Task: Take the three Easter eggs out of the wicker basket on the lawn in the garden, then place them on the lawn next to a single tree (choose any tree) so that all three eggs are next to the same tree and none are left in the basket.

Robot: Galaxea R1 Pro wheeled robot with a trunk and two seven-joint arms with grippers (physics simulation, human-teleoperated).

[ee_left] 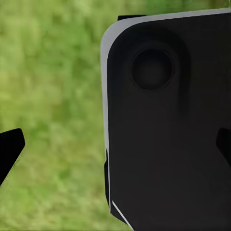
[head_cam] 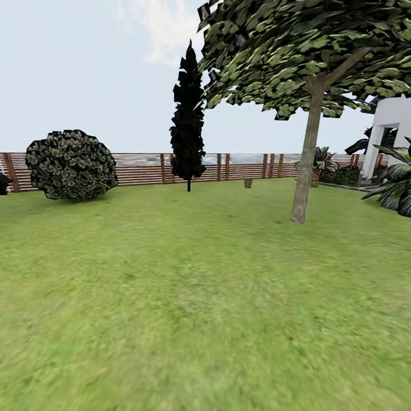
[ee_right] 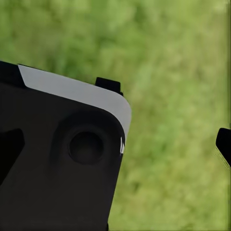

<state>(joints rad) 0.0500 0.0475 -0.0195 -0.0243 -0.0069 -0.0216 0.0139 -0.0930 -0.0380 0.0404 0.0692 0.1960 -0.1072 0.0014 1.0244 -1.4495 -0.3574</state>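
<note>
Where lawn (head_cam: 171, 297) spreads, two trees (head_cam: 305, 165), one shrub (head_cam: 71, 164)

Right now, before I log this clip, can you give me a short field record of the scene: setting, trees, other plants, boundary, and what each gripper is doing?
setting: lawn, open grass, daylight
broadleaf tree: grey-brown trunk standing on the grass at right, wide canopy
conifer: dark, narrow, by the fence
shrub: round bush at left
boundary: slatted wooden fence
building: white house at far right
small object near the fence: brown, too far to identify
left gripper: over grass, fingertips spread, empty
right gripper: over grass, fingertips spread, empty
</note>
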